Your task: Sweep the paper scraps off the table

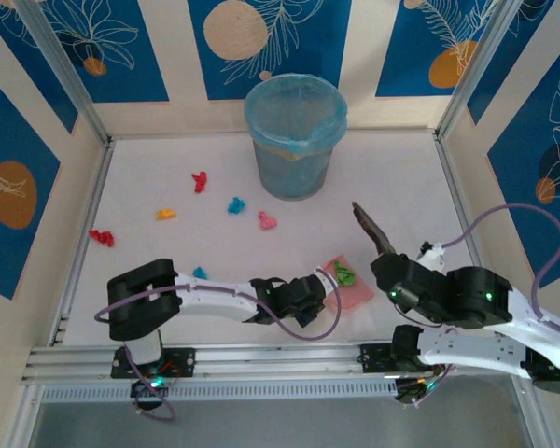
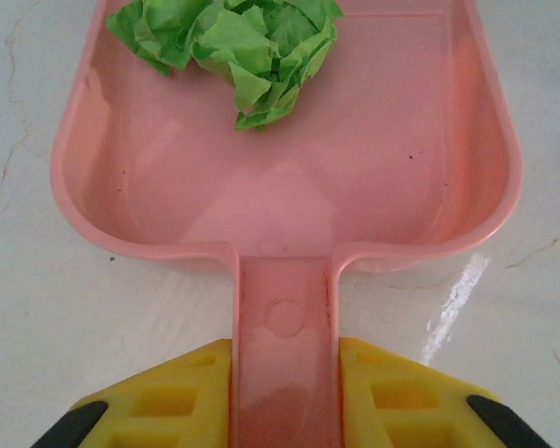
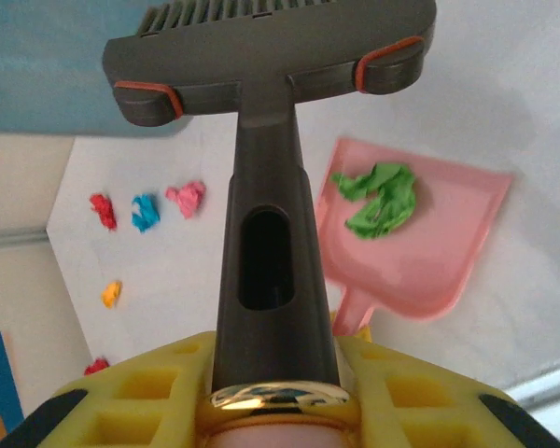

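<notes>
Paper scraps lie left of and beyond the dustpan, clamped in left tool; right tool clamps brush.

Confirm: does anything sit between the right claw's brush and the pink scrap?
Nothing visible. Bare table lies between the brush and the pink scrap; the dustpan sits toward the near edge, off that line.
</notes>
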